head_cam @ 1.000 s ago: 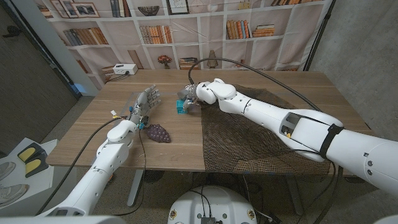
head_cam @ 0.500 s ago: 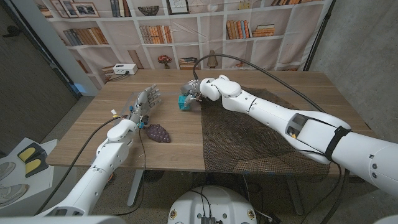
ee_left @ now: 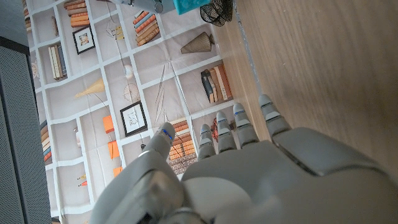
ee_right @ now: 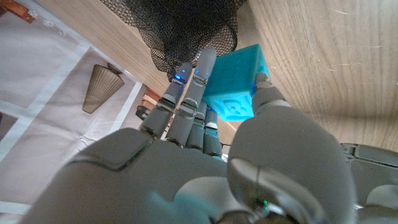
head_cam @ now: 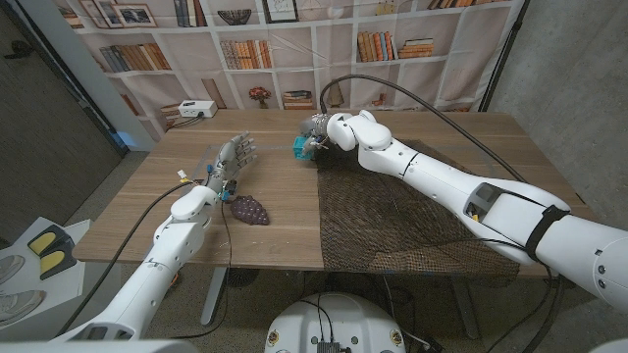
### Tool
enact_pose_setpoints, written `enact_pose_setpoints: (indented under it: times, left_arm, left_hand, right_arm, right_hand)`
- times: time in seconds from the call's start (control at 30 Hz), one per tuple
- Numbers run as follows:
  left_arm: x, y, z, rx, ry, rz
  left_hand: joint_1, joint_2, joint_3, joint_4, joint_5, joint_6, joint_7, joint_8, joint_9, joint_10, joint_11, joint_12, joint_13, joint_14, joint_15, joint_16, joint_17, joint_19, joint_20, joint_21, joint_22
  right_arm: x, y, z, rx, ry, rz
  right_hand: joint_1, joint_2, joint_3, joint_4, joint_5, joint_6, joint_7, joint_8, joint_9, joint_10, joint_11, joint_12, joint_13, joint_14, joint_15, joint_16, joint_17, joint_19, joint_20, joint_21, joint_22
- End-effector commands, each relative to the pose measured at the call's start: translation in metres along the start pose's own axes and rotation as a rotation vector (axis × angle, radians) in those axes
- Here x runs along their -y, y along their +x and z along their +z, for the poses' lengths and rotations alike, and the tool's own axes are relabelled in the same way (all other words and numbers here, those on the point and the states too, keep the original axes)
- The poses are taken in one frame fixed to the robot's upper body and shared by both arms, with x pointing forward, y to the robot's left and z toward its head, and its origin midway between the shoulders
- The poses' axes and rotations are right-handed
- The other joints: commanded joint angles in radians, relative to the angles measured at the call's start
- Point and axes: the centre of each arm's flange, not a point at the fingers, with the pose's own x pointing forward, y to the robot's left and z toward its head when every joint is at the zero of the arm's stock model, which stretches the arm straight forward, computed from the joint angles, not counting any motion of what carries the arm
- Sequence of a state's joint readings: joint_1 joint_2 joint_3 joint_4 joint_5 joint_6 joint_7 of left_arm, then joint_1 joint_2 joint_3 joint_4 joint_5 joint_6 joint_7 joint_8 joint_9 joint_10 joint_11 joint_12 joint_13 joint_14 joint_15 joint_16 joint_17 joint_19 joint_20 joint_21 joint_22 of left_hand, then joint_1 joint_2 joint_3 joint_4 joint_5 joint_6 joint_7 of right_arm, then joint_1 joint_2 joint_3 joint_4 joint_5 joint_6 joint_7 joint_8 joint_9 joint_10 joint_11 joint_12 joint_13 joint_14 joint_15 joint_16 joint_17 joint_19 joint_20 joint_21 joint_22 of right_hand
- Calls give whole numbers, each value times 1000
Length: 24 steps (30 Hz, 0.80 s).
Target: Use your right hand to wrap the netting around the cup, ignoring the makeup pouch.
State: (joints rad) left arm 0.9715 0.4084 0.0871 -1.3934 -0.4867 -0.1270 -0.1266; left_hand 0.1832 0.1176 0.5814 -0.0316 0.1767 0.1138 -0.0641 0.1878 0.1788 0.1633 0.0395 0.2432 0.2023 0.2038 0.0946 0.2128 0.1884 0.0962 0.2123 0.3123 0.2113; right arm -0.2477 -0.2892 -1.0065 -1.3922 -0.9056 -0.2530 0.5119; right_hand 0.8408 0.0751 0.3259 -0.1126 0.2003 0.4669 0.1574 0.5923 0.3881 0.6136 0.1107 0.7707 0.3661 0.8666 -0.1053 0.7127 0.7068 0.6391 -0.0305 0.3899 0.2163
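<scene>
Right robot hand: raised over the far middle of the surface, fingers closed around a turquoise cup. In the right wrist view the cup sits between the thumb and the fingers.
Cup: held clear of the wood, just beyond the far left corner of the netting. It looks blocky, with pale markings on one face.
Netting: dark mesh spread on the right half of the surface, its near edge hanging over the front. A bunched part lies just past the right fingertips.
Left robot hand: fingers spread wide, holding nothing, on the left half of the surface.
Makeup pouch: dark purple, on the surface near the left wrist, well apart from the cup.
Background: a bookshelf backdrop beyond the far edge.
</scene>
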Motion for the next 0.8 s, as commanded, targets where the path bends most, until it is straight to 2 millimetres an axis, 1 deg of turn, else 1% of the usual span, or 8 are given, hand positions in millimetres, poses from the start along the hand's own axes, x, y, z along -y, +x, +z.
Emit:
enact_pose_setpoints:
  times: [0.03,0.1,0.13,0.33,0.37,0.63,0.67,0.8]
  left_arm:
    - [6,2,4,6,7,-13]
    - [7,1,5,7,9,-15]
    - [7,1,5,7,9,-15]
    - [9,-1,7,6,14,-16]
    - [9,-1,8,6,15,-17]
    - [11,0,10,4,23,-26]
    - [11,0,11,5,24,-27]
    - [12,1,12,4,26,-32]
  left_hand:
    - [-8,2,4,7,0,-3,-3,1,4,10,-3,-1,4,7,4,-5,5,5,2,1,4]
    - [-8,2,5,7,0,-3,-3,1,4,10,-4,-2,4,6,3,-6,5,5,2,1,4]
    - [-8,2,5,7,0,-4,-3,0,4,10,-4,-2,4,7,4,-6,5,5,2,1,4]
    - [-9,2,5,7,0,-3,-4,1,4,11,-3,-2,4,6,3,-6,5,6,2,1,4]
    - [-9,2,5,7,0,-3,-3,1,4,11,-2,-2,4,6,3,-7,5,6,2,1,4]
    - [-9,2,6,7,0,-4,-4,1,4,11,-2,-3,4,6,2,-7,5,7,2,1,4]
    - [-9,2,6,7,0,-5,-4,0,4,11,-2,-3,4,6,2,-7,5,7,2,1,4]
    - [-10,2,7,7,0,-4,-4,1,4,11,-3,-3,5,7,2,-7,5,7,2,1,4]
  right_arm:
    - [5,-24,-31,-115,62,-5]
    - [3,-31,-40,-137,91,-11]
    - [3,-31,-40,-138,92,-11]
    - [-2,-49,-62,-208,148,-33]
    - [-3,-51,-65,-216,156,-37]
    - [-11,-69,-84,-281,214,-61]
    - [-12,-71,-86,-292,219,-63]
    - [-18,-80,-94,-325,248,-67]
  right_hand:
    - [115,114,51,56,5,306,-196,12,7,151,-138,6,99,-2,-93,-7,5,-9,1,7,1]
    - [115,114,51,57,4,305,-197,15,9,152,-139,6,97,-2,-93,-10,7,-10,2,8,1]
    - [115,114,52,57,4,305,-197,16,10,151,-140,6,97,-2,-93,-11,7,-11,1,8,1]
    - [116,114,52,61,3,304,-197,26,16,155,-138,6,92,2,-94,-19,10,-13,2,10,0]
    - [116,114,52,61,3,304,-197,28,17,157,-142,7,92,2,-95,-20,10,-13,1,11,-1]
    - [118,113,54,63,2,304,-196,39,23,155,-141,9,91,6,-96,-27,15,-16,1,13,-2]
    - [118,113,54,64,2,304,-197,40,24,155,-137,9,90,7,-96,-28,15,-17,1,13,-2]
    - [119,113,55,65,2,304,-197,45,27,158,-141,11,91,10,-97,-31,17,-18,1,14,-2]
